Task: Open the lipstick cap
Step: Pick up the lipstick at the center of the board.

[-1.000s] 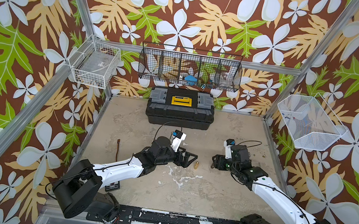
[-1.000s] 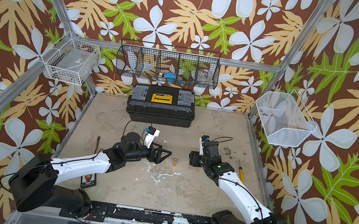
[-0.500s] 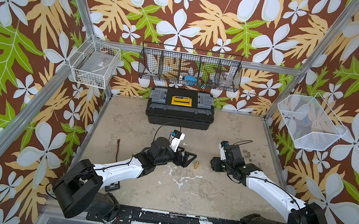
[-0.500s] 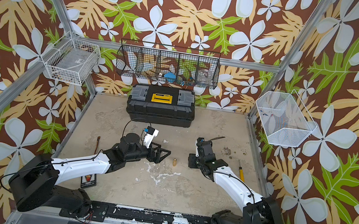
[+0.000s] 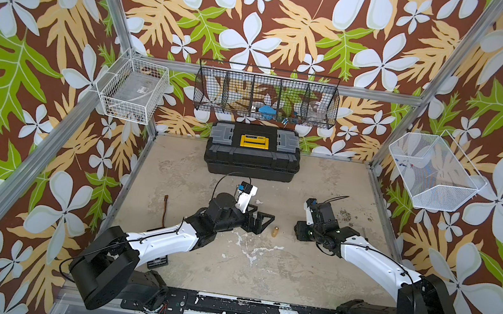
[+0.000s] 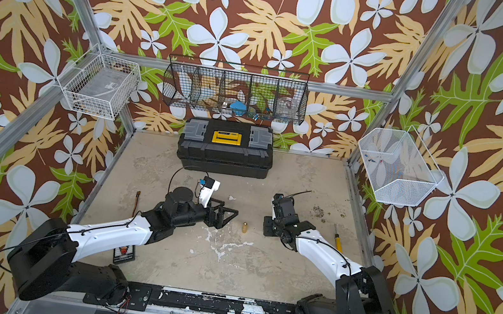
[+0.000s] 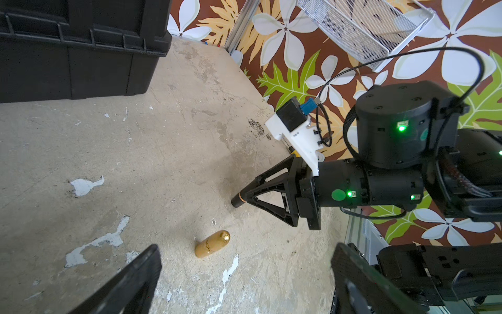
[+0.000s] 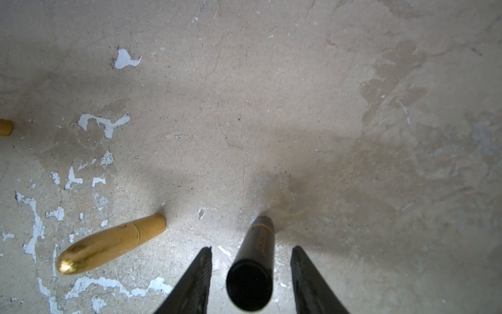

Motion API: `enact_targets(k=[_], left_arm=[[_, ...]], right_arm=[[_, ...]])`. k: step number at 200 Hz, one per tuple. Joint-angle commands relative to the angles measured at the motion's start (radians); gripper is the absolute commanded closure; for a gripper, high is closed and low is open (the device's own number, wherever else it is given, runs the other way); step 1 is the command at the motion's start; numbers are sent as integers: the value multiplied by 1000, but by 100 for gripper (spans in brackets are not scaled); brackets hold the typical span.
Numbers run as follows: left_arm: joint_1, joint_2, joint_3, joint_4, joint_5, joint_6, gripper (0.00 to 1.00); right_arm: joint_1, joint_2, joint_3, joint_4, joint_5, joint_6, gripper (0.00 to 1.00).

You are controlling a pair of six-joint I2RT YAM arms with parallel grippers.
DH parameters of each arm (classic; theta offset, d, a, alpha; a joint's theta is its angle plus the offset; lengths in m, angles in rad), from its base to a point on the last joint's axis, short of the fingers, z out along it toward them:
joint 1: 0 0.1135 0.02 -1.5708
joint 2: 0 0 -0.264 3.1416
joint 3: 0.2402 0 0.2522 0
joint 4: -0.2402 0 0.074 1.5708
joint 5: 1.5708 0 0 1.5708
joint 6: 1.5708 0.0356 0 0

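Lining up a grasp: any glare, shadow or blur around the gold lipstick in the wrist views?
Right wrist view: glare on the rounded tip of the gold lipstick, seam readable; broad shadow on the table beside the black tube. Left wrist view: small glint on its top; the left end effector looks dark and soft.

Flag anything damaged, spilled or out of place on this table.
The tabletop is damaged: its coating has flaked into white patches just nearer the robot than the upright gold tube. Dark specks lie scattered toward its right side, like spilled crumbs.
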Motion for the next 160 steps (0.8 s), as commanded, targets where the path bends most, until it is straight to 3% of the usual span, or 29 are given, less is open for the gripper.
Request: enact_targets(k=[1,160], left_arm=[[0,-6,-2,27,-10,7,0],[0,10,19,15,-11,17,0]], right_arm=[[0,10,1,4,8,-8,50],[0,59,15,18,52,-17,56]])
